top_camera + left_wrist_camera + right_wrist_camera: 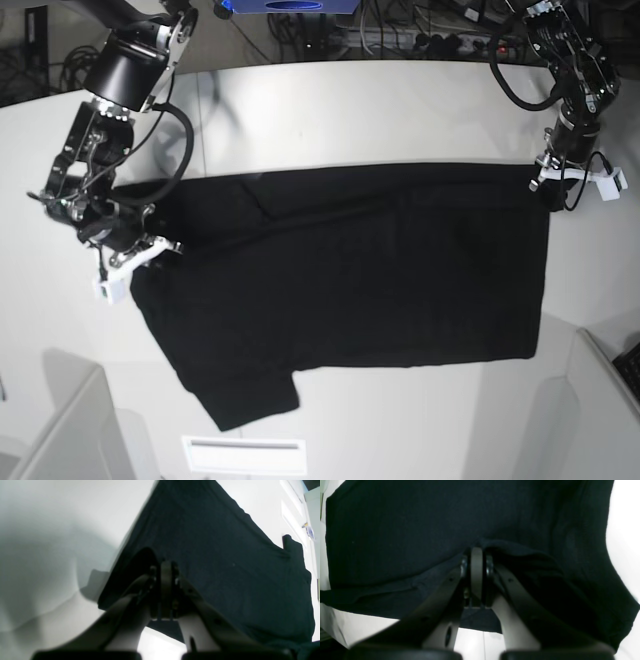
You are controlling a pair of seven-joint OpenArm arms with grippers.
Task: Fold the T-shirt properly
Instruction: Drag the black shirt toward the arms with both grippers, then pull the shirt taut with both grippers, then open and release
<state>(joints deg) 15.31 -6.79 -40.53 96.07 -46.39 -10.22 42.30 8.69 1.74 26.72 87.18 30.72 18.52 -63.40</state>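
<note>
The black T-shirt (350, 270) lies spread across the white table (350, 110), plain side up, with one sleeve (240, 395) pointing to the front. In the base view my left gripper (548, 188) is at the shirt's far right corner, shut on the cloth. The left wrist view shows its closed fingertips (166, 566) with the T-shirt's (212, 555) edge raised beside them. My right gripper (140, 248) is at the shirt's left edge. In the right wrist view its tips (476, 551) are closed, and the T-shirt (395, 530) bunches around them.
Cables and a blue object (290, 6) sit behind the table's far edge. Grey-white panels stand at the front left (60, 430) and front right (590, 410). A white slotted label (243, 443) lies at the front edge.
</note>
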